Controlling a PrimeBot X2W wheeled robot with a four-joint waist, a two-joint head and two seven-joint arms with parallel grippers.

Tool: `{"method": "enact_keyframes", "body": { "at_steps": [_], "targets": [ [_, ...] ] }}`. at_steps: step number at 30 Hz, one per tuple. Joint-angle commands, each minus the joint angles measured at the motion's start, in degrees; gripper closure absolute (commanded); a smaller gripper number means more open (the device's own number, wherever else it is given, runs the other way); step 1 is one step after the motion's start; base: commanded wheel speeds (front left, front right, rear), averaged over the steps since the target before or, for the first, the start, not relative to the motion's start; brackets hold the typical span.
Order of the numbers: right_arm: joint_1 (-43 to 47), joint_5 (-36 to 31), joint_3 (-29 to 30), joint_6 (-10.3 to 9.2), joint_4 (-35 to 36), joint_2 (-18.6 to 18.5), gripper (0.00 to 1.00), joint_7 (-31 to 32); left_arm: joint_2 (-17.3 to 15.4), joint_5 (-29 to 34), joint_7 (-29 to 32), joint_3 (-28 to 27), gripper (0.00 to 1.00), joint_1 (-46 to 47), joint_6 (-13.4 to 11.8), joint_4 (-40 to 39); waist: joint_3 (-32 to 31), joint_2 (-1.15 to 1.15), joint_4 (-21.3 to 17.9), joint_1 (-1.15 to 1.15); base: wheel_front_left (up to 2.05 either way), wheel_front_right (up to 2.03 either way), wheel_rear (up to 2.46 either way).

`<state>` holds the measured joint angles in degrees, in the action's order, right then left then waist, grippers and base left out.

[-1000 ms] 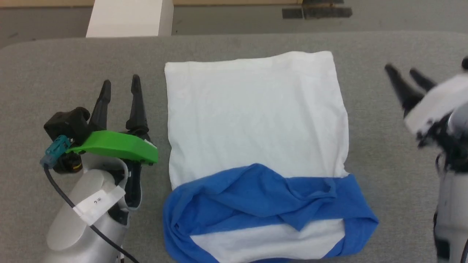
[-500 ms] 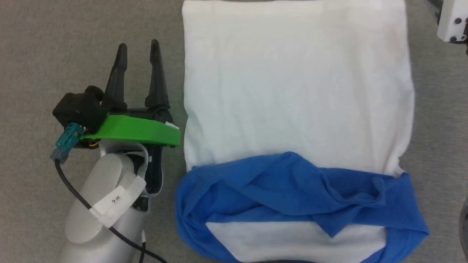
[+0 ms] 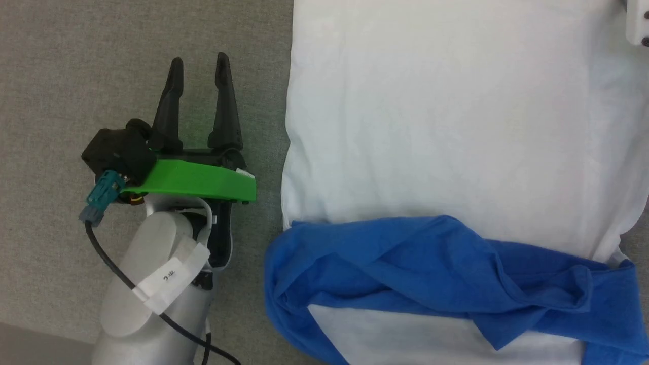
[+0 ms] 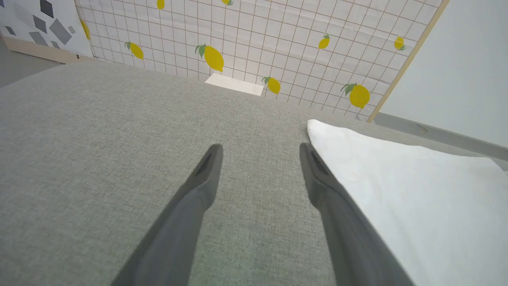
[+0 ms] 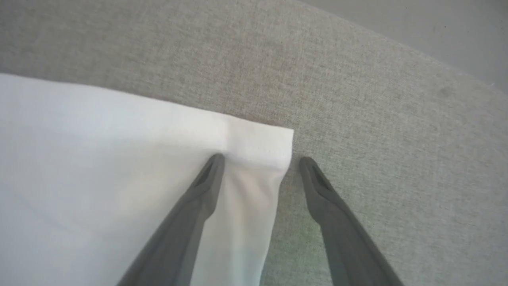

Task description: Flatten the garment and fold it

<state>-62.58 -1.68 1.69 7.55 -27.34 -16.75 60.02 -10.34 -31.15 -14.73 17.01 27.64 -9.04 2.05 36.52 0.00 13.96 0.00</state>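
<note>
**Leaning in on the far hem, both grippers released**

Nearest me, along the bottom of the head view, the blue sleeves [image 3: 405,258] lie crossed over the garment [image 3: 446,126], bunched and creased, with a strip of white showing below them. Above that band the white body spreads smooth and flat, nearly square, on the grey table [image 3: 76,76].

In the last second the whole picture has grown and slid right. That is my head dropping closer; the cloth itself has not shifted. My left gripper [image 3: 199,60] stays at centre left, just beside the cloth's left edge, fingers spread and empty over bare table. In its wrist view the far left corner sits just past the right-hand fingertip.

My right arm has moved from standing clear of the right edge to the upper right corner of the frame. In its wrist view my right gripper [image 5: 262,157] is spread wide and holds nothing, straddling the far right corner [image 5: 274,143], with one finger over white and one over grey.

I judge flattening done and the far hem the next thing to pinch. The left still needs to reach forward.
</note>
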Motion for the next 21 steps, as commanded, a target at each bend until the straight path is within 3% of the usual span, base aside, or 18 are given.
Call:
{"method": "enact_keyframes", "body": {
  "at_steps": [1, 3, 7, 11, 18, 21],
  "targets": [
    [2.3, 0.9, -0.7, -0.06, -2.3, 0.5, 0.46, 1.8, 0.3, 0.4, -0.3, -0.2, 0.0, 0.4, 0.4, 0.4, 0.2, 0.0, -0.2, 0.0, 0.0, 0.0, 0.0],
    [2.3, 2.0, -0.9, -0.06, -2.0, 0.6, 1.0, 2.0, 0.2, 0.5, -0.3, -0.2, 0.0, 0.7, 0.6, 0.9, 0.2, 0.0, -0.7, 0.0, 0.0, 0.0, 0.0],
    [1.7, 4.3, -1.4, -0.06, -1.0, 1.0, 1.0, 0.7, -0.4, 0.3, 0.4, -0.5, 0.0, 1.7, 1.0, 1.5, 0.0, 0.0, -2.0, 0.0, 0.0, 0.0, 0.0],
    [0.0, 7.0, -3.7, -0.06, 0.2, 1.1, 1.0, -1.8, -3.4, -1.7, 8.9, -1.3, 0.0, 8.6, 1.9, 1.0, -0.3, 0.0, -4.2, 0.0, 0.0, 0.0, 0.0],
    [-1.6, 9.6, -7.4, -0.06, 1.3, 1.1, 1.0, -3.4, -6.9, -7.6, 37.5, -0.4, 0.0, 24.5, -1.2, 6.8, 0.8, 0.0, -6.8, 0.0, 0.0, 0.0, 0.0],
    [-2.0, 10.8, -9.3, -0.06, 1.6, 1.5, 1.0, -4.0, -7.9, -8.3, 46.9, 1.3, 0.0, 29.9, -2.3, 10.1, 1.5, 0.0, -8.0, 0.0, 0.0, 0.0, 0.0]
  ]
}}
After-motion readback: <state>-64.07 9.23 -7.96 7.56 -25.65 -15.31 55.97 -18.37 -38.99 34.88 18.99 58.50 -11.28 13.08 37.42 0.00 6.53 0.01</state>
